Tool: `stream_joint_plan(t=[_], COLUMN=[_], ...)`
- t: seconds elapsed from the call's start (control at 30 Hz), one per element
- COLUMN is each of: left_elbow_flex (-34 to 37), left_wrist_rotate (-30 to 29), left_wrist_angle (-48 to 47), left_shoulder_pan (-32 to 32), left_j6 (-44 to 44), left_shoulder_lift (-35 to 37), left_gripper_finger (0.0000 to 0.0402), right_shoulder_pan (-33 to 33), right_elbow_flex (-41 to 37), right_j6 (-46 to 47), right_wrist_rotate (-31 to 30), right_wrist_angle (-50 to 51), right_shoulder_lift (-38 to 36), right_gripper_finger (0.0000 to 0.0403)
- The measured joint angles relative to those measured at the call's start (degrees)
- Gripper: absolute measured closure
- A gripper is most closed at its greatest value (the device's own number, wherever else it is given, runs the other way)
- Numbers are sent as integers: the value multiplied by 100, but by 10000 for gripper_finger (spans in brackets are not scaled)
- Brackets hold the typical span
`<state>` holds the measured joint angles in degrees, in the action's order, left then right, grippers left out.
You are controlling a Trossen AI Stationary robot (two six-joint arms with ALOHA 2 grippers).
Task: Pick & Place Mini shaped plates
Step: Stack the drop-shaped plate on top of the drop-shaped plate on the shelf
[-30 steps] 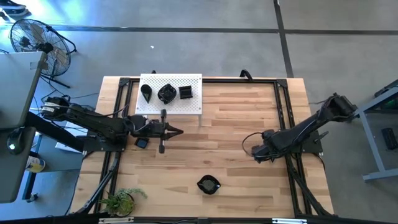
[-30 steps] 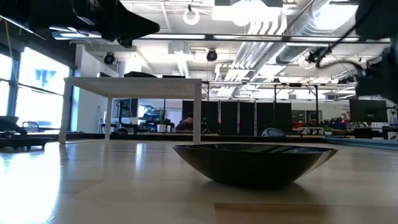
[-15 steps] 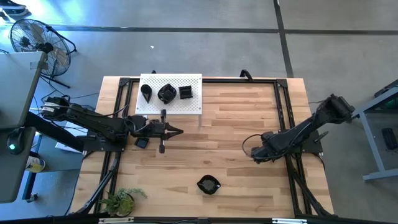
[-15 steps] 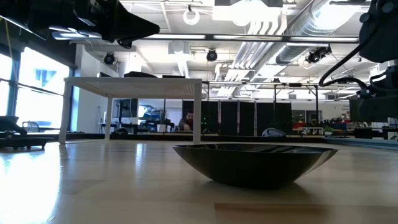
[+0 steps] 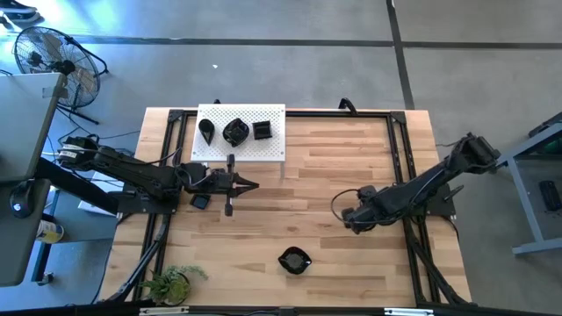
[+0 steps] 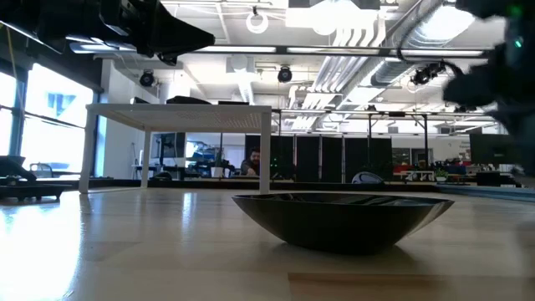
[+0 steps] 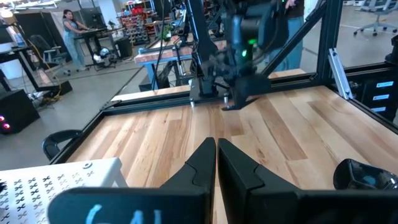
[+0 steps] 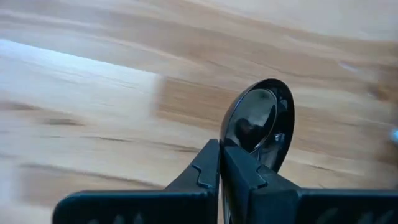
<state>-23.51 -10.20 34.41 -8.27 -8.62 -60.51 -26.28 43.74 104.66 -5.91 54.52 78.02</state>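
- Black glossy dishes are what this is about: three mini shaped plates (image 5: 234, 132) sit in a row on the white perforated board (image 5: 272, 147), which stands on legs at the far edge of the worktop (image 5: 334, 167), toward its left corner.
- One more, a rounded wavy plate (image 5: 294, 261), lies alone near the middle of the worktop's near edge, filling the low view (image 6: 343, 219). It looks like the one waiting to be fetched.
- Right end effector (image 5: 344, 218) sits over the right half of the worktop, well apart from that plate. Its fingers (image 8: 208, 169) are pressed together on the thin rim of a black glossy dish.
- Its wrist camera shows a dark glossy dish (image 8: 258, 121) held in the fingertips, above the wood. Whether it is the lone wavy plate, I cannot tell.
- Left end effector (image 5: 250, 185) waits just in front of the board, at its near edge. Fingers (image 7: 205, 163) together, empty, parked out of the other arm's way, I'd say.
- Next call, by my reading: the right fingers carry the dish on, then part to release it.
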Motion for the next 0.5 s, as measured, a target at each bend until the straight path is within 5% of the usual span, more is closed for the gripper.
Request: stream_joint_plan(t=[0.23,0.5], left_elbow_flex=[-1,-4], left_wrist_rotate=[-54,-373], left_wrist_angle=[7,11], left_shoulder_pan=[0,2], left_j6=[-2,-14], left_shoulder_lift=[0,0], left_gripper_finger=[390,390], right_shoulder_pan=[314,985], right_elbow_flex=[834,1803], right_j6=[-708,-2159], right_wrist_rotate=[-895,-1321], right_wrist_angle=[-875,-2461], right_shoulder_lift=[389,1917], right_gripper_finger=[398,398])
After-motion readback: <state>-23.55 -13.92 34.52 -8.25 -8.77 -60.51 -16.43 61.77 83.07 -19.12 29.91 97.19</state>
